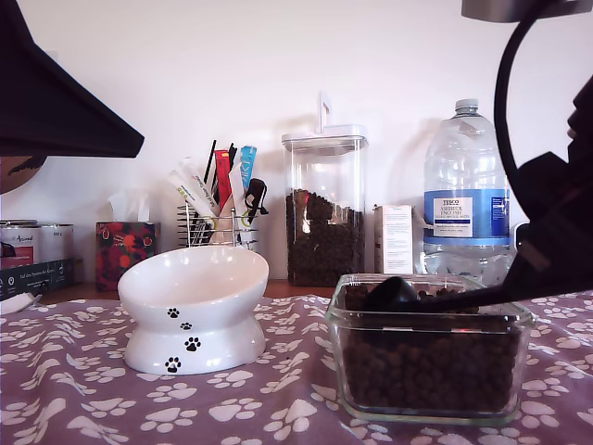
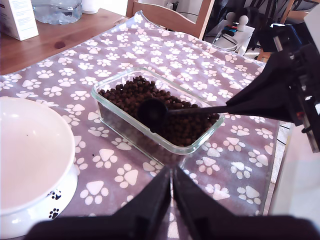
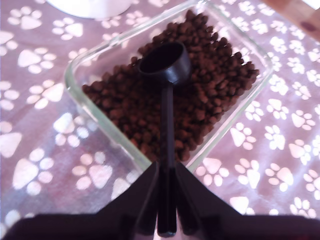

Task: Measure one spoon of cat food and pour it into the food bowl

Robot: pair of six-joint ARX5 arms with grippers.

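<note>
place: home dining table
evidence: purple paw-print tablecloth [image 1: 278,408], wooden chair [image 2: 167,15], floral tissue box [image 1: 126,250], plastic water bottle [image 1: 466,195]

black spoon [image 3: 165,65], dark brown cat food [image 3: 210,95], white paw-printed food bowl [image 1: 190,306]

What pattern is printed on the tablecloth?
White paw prints on the purple tablecloth, clearest in the first wrist view.

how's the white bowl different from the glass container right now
The food bowl is opaque white ceramic with black paw prints, round, on a pedestal, with a slanted rim; the glass container is clear, squarish and flat-bottomed. The food bowl is empty; the glass container holds cat food, with the spoon over it. Both sit open-topped on the paw-print cloth.
</note>
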